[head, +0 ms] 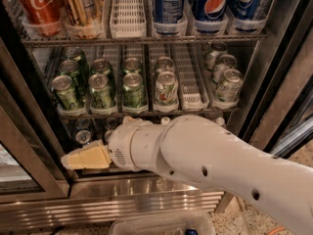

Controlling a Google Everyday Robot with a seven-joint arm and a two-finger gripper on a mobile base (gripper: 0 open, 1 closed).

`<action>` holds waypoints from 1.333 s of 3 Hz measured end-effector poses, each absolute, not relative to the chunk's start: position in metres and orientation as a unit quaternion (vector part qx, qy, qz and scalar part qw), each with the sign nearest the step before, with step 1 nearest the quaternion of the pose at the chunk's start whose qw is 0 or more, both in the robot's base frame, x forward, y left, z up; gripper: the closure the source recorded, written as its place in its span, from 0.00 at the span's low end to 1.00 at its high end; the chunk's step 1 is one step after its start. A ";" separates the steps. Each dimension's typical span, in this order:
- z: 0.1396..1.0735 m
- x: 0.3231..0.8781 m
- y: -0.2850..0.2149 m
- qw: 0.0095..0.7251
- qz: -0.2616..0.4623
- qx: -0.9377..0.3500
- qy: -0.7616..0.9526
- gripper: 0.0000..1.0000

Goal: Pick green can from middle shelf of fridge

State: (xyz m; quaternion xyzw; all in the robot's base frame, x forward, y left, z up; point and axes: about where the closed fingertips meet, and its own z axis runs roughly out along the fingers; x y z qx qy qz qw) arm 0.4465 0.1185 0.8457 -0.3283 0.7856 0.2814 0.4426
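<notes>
Several dark green cans (101, 90) stand in lanes on the left half of the middle shelf (146, 114) of the fridge (146, 199), the front ones at the shelf's edge. Paler white-and-green cans (166, 88) fill lanes to their right. My gripper (84, 158) hangs below that shelf, in front of the lower shelf at the left, pointing left. It sits below the front green cans and touches none of them. My white arm (205, 155) crosses in from the lower right and hides most of the lower shelf.
The top shelf holds a red can (36, 4), a gold can (80, 6), an empty white lane tray (128, 9) and blue cans (210, 4). A few can tops (83, 136) show on the lower shelf. A door frame (29, 151) stands at left, and a clear bin (161, 224) lies on the floor.
</notes>
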 end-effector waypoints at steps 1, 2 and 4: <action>0.845 0.451 0.122 0.457 0.278 -0.288 0.794 0.00; 0.843 0.449 0.158 0.467 0.295 -0.234 0.800 0.00; 0.847 0.464 0.225 0.521 0.290 -0.223 0.771 0.00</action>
